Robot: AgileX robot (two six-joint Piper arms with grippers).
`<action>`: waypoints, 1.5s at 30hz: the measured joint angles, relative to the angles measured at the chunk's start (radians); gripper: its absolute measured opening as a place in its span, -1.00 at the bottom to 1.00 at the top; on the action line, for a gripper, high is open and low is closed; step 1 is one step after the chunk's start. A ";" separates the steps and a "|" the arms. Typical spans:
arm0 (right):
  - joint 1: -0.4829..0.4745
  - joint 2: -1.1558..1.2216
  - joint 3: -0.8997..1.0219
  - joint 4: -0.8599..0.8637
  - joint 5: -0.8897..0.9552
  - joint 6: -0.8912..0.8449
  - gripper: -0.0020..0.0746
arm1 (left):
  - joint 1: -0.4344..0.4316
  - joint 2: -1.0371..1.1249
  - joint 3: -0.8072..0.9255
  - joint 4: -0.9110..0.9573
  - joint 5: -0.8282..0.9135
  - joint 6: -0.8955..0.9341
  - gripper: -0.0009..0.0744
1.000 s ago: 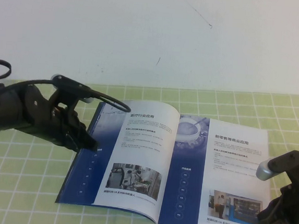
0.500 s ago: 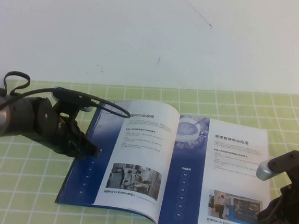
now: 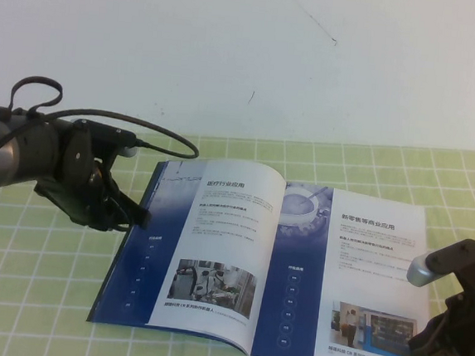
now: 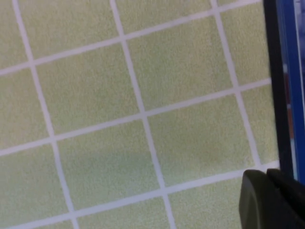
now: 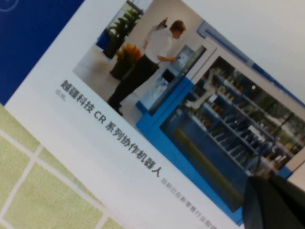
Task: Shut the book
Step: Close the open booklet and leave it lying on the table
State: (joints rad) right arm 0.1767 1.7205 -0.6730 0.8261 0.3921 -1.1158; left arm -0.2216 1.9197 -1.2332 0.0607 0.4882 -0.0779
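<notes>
An open book (image 3: 239, 253) with blue and white pages lies flat on the green checked cloth. My left gripper (image 3: 140, 218) hovers just off the book's left edge, fingers shut with nothing in them. In the left wrist view its dark fingertips (image 4: 267, 202) sit next to the book's blue edge (image 4: 286, 71) over the cloth. My right gripper (image 3: 418, 355) rests at the near right corner of the right page, fingers shut. The right wrist view shows its fingertips (image 5: 274, 202) over a printed photo on the page (image 5: 143, 119).
The green checked cloth (image 3: 37, 277) covers the table to the left of the book and in front of it. A white wall (image 3: 248, 54) rises behind the table. A black cable (image 3: 170, 143) loops from the left arm over the book's far left corner.
My left gripper has drawn back leftward, from over the book's left page to just off its edge. The right arm and the book have not moved.
</notes>
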 joint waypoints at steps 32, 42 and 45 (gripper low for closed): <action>0.000 0.001 0.000 0.007 0.000 0.004 -0.96 | -0.138 0.067 -0.022 -0.145 0.010 0.119 -0.98; 0.000 0.001 0.000 0.007 0.000 0.006 -0.96 | -0.218 0.077 -0.036 -0.617 0.043 0.397 -0.98; 0.000 0.001 0.000 0.012 0.000 0.006 -0.96 | -0.241 0.083 -0.060 -0.760 0.081 0.505 -0.98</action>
State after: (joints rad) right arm 0.1767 1.7212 -0.6730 0.8384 0.3924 -1.1102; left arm -0.4621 2.0029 -1.2930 -0.6998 0.5690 0.4270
